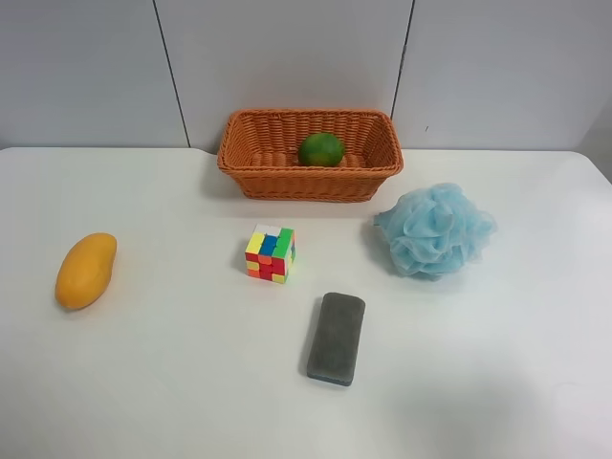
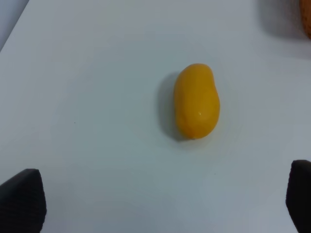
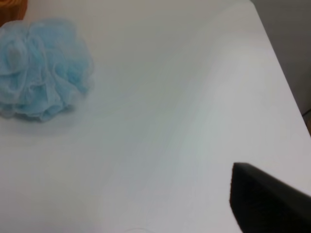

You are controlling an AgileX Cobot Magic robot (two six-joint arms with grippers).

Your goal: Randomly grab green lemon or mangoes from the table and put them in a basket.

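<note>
The green lemon lies inside the orange-brown wicker basket at the back middle of the white table. The yellow-orange mango lies on the table at the exterior high view's left. In the left wrist view the mango lies ahead of my left gripper, which is open and empty with its fingertips wide apart. My right gripper shows only one dark finger, off to one side over bare table, holding nothing. No arm shows in the exterior high view.
A coloured puzzle cube stands mid-table. A grey eraser block lies in front of it. A blue mesh bath sponge sits right of the basket and shows in the right wrist view. A basket corner shows in both wrist views.
</note>
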